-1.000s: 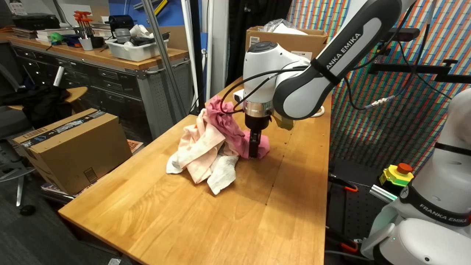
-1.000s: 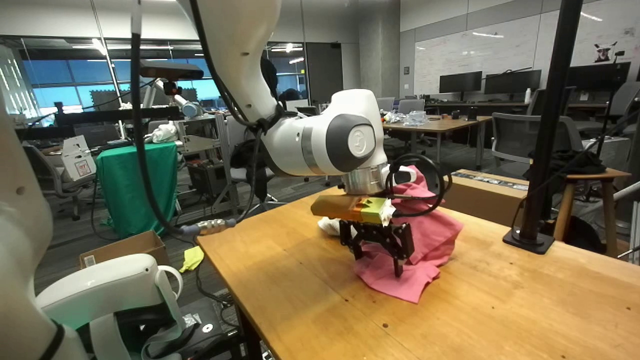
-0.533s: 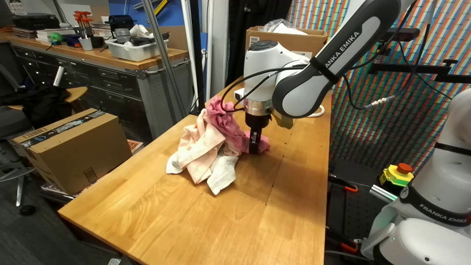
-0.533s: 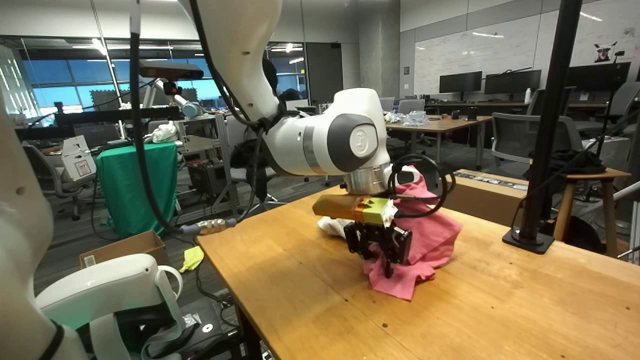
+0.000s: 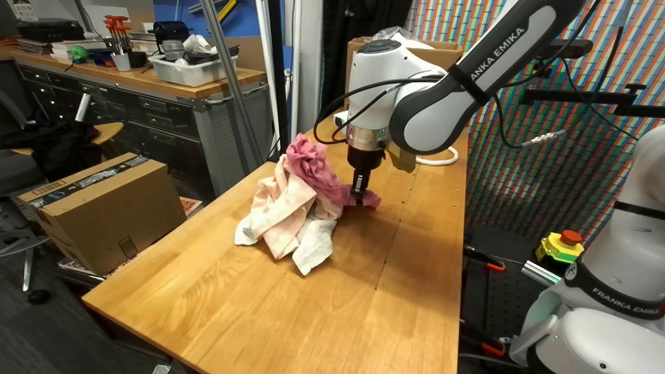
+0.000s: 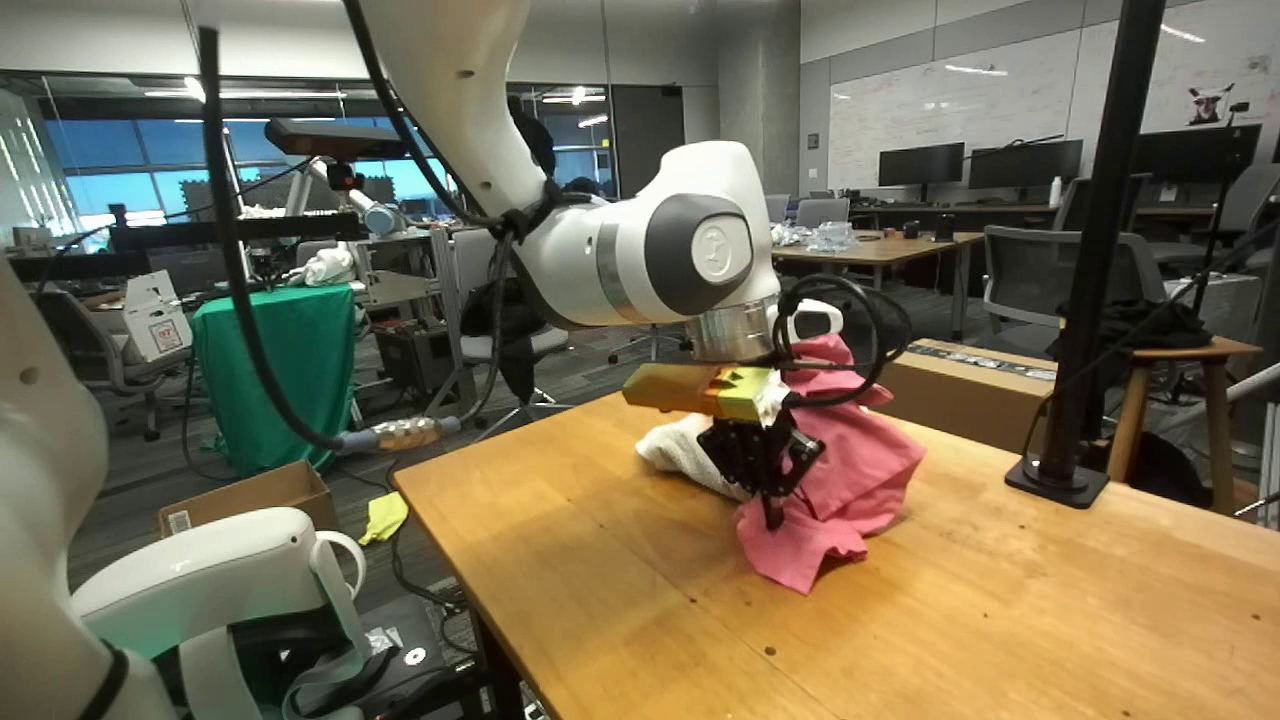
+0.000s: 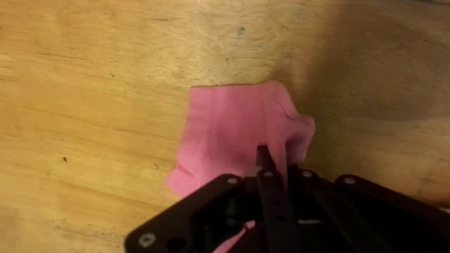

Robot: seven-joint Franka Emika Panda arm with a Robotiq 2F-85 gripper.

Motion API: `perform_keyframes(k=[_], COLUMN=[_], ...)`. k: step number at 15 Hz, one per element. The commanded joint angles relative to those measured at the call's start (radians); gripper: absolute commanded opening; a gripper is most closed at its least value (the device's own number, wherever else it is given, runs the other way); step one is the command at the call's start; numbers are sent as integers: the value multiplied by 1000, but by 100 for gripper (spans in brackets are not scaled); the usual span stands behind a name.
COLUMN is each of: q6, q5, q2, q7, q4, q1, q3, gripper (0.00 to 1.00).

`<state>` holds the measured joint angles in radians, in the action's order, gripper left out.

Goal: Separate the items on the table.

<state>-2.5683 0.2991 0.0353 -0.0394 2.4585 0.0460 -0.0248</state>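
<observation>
A heap of cloth items lies on the wooden table [image 5: 311, 322]. Its pink cloth [image 5: 311, 163] spreads toward the robot's side, with a flap reaching beneath the gripper [image 5: 358, 200]. The peach cloth [image 5: 283, 213] with a bit of orange print drapes over the near side, and white cloth [image 5: 317, 246] pokes out from under it. In the wrist view a fold of the pink cloth [image 7: 235, 119] is pinched between the dark fingers [image 7: 264, 158]. The gripper is shut on that fold, low over the table. The arm partly covers the pile in an exterior view, where white cloth [image 6: 685, 450] shows behind it.
A white cord loop [image 5: 441, 161] lies on the table behind the arm. A black post [image 6: 1090, 300] rises from the table edge near the pile. One cardboard box [image 5: 104, 213] stands beside the table, and another [image 5: 441, 57] is at its far end.
The jaws have come together from wide apart and gathered a fold of the pink cloth. The gripper has risen somewhat, and the pink flap has drawn in. The peach and white cloths look nearly unmoved.
</observation>
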Motion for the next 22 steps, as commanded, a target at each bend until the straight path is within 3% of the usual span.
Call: perform_keyframes(k=[1, 11, 16, 22], q6=[42, 191, 327, 558], q5=[41, 168, 117, 4], q2=[-160, -431, -506, -496], q7=[-98, -362, -362, -315], q4=[40, -28, -127, -316], q1=[-3, -65, -72, -64], q3=[-2, -130, -161, -128], gripper=[3, 3, 4, 4])
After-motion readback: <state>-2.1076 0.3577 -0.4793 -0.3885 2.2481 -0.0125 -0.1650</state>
